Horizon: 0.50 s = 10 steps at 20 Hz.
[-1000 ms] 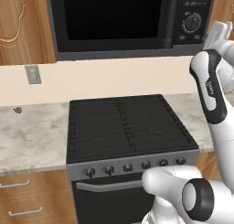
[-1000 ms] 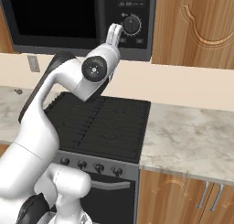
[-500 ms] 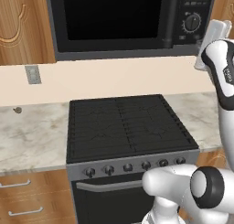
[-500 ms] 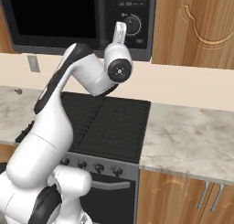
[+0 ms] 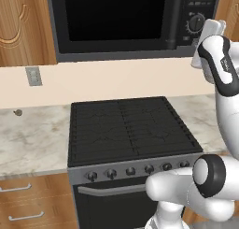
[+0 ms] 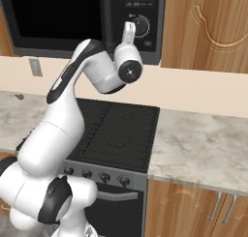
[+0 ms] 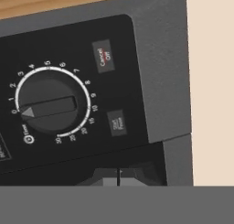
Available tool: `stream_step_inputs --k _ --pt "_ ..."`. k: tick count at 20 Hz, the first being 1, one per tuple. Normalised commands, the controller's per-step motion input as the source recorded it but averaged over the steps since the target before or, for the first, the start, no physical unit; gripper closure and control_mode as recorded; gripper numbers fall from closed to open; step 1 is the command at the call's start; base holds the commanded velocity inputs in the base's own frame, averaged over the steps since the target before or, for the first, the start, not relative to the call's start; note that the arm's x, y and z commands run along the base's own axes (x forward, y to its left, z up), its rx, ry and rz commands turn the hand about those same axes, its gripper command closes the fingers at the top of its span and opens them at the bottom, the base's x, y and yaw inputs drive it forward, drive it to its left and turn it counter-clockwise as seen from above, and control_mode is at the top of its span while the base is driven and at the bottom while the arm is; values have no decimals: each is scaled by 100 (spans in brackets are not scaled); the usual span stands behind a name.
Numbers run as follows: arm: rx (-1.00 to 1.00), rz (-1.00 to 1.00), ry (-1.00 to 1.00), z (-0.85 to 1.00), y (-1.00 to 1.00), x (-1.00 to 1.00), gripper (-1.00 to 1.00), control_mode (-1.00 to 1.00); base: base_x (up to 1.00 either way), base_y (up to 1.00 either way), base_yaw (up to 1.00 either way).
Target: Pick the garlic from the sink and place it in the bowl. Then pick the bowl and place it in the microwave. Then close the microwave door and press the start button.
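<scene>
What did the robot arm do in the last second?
The gripper rose and swung toward the microwave, ending right at its control panel by the round dial and the start button. It took hold of nothing. The microwave door stayed shut, and the stove did not move.

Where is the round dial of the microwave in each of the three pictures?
Left base view: the dial is at the upper right, just left of the end effector.
Right base view: the dial is top centre, right of the end effector.
Hand view: the dial is left of centre.
Shared landmark: the microwave.
</scene>
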Motion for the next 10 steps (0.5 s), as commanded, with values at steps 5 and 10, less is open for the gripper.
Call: stream_step_inputs --k 5,10 --pt "0 0 0 0 0 38 100 -100 0 0 0" --pt "0 0 0 0 -2 31 100 -100 0 0 0"
